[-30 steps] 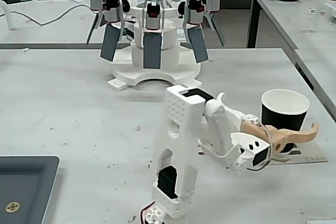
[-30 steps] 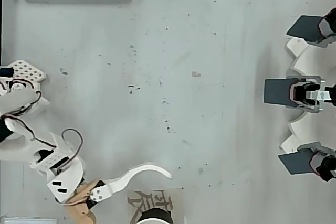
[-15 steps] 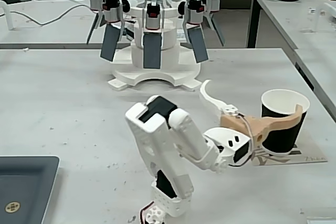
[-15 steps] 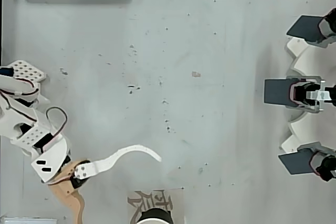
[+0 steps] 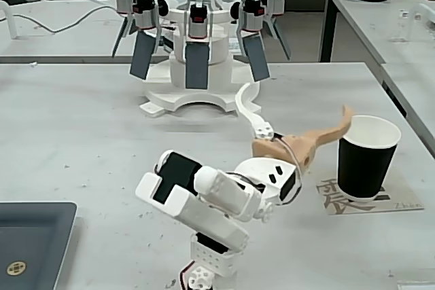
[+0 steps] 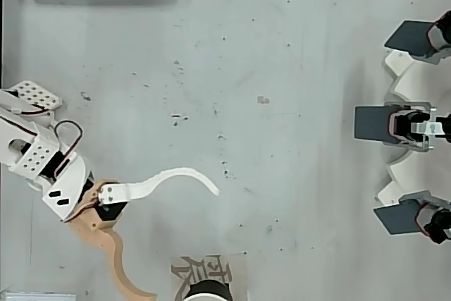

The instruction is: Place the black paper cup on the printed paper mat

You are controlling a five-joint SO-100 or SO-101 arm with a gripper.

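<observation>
On the grey bench (image 5: 81, 134), the arm's pincer (image 5: 296, 112) stands spread wide and empty, its white finger and tan finger curving apart. The printed paper mat (image 5: 334, 195) lies to its right in the fixed view. The black paper cup (image 5: 366, 157) stands upright on that mat, just beside the tan fingertip but clear of it.

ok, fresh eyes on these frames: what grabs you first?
The white arm folded low at the table's front, its end effector spread wide open. Right of it in the fixed view, the black paper cup stands upright on the printed paper mat. Behind, a white carousel rig of grey paddles.
</observation>
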